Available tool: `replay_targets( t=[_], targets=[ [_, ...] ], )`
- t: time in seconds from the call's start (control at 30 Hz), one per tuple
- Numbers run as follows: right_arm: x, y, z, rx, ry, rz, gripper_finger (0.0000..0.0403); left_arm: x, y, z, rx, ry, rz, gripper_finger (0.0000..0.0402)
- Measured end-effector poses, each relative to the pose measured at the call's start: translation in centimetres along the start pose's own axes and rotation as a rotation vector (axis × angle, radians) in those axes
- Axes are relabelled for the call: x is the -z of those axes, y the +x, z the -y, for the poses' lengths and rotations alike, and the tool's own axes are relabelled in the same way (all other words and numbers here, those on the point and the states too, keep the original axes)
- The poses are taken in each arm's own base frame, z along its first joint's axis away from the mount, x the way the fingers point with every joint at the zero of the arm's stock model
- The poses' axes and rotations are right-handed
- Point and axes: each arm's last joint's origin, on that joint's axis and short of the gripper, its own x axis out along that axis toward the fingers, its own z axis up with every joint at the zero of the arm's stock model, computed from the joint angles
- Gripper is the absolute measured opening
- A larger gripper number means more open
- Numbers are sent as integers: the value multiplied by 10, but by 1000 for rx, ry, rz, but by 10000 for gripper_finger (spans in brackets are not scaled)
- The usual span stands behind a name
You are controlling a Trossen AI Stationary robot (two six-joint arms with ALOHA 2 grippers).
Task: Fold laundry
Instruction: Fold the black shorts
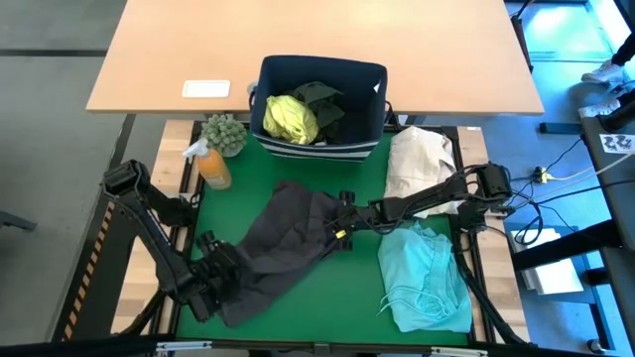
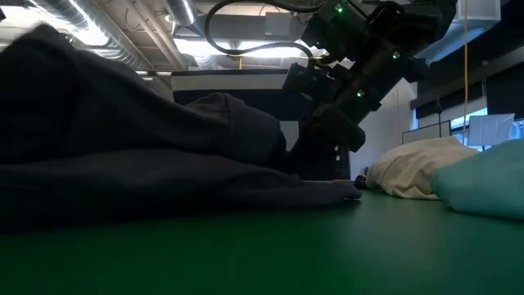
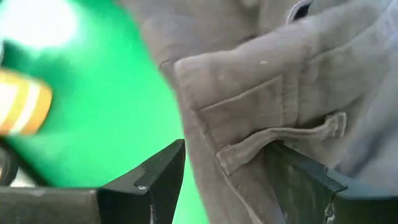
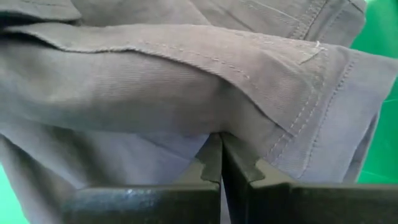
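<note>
A charcoal grey garment (image 1: 283, 243) lies crumpled on the green mat, between my two grippers. My left gripper (image 3: 227, 180) is at the garment's near left end. It is open, with a seamed band and its belt loop (image 3: 280, 140) between the spread fingers. My right gripper (image 4: 222, 158) is shut on the garment's right edge, near the mat's middle (image 1: 342, 226). A turquoise garment (image 1: 427, 278) lies at the near right. A yellow-green shirt (image 1: 290, 119) and a dark garment sit in the navy bin (image 1: 372, 84). My left gripper has the garment's band between its open fingers; I cannot tell whether a finger touches the cloth. My right gripper pinches a stitched, folded-over edge (image 4: 249, 140) of the charcoal garment between its two fingertips, slanting down from the table's right. The cloth around it rests on the mat.
A cream cloth bundle (image 1: 422, 159) lies at the far right, under my right arm. An orange spray bottle (image 1: 211, 164) and a small plant (image 1: 225, 132) stand at the far left corner. The bin stands at the mat's far edge. Bare mat (image 1: 347, 297) shows at the near middle.
</note>
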Motion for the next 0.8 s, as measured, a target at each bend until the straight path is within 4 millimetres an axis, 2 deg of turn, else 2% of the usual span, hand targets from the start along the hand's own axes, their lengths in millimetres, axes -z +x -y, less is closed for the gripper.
replay_targets(
  t=[0.3,0.47,0.6,0.8],
  targets=[
    [0,0,1,30,15,-4,1,11,-2,-5,-69,-129,-364,217],
    [-2,0,2,53,15,-2,1,17,-5,0,-38,-163,-551,217],
    [-10,-2,2,55,16,22,1,22,-8,2,-21,-154,-613,217],
    [-29,-5,4,86,-9,74,1,26,-10,-2,-61,-160,-609,217]
  ],
)
